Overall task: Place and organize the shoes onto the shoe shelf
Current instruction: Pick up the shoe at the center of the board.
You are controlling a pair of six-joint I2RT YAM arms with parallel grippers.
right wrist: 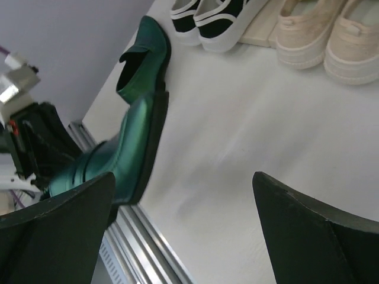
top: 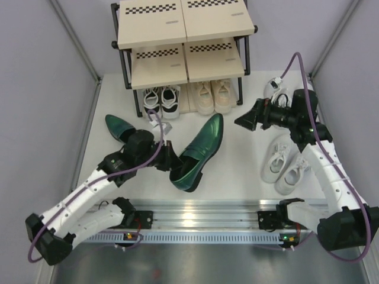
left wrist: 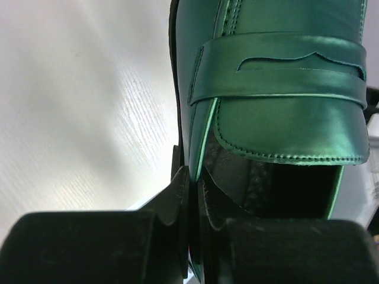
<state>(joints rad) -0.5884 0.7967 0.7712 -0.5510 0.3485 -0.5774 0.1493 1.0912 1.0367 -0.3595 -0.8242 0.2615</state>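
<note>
While one glossy dark green heeled shoe [top: 198, 155] is pinched at the side wall of its opening by the left gripper [top: 168, 160], its toe is pointed toward the shoe shelf [top: 183, 26] and its heel toward the near edge of the table [top: 237, 177]. In the left wrist view the two black fingers [left wrist: 170, 198] are seen clenched on the thin green leather beside the strap, one outside the shoe and one inside it. In the right wrist view this shoe is shown tipped onto its side, with the dark sole edge turned toward the table's middle; whether it is lifted clear of the surface cannot be told. A second green shoe [top: 123, 128] is laid on the table to the left, near the left arm and apart from the first. On the lowest tier of the shelf a pair of black-and-white sneakers [top: 161, 100] is set at the left and a pair of beige sneakers [top: 214, 96] just beside it at the right, heels outward. The two upper tiers are seen as beige boards with checkered strips. A pair of white sneakers [top: 285, 165] is left on the table at the right, beneath the right arm. The right gripper [top: 241, 122] is held above the table to the right of the shelf, its fingers [right wrist: 308, 231] spread wide with nothing between them.
</note>
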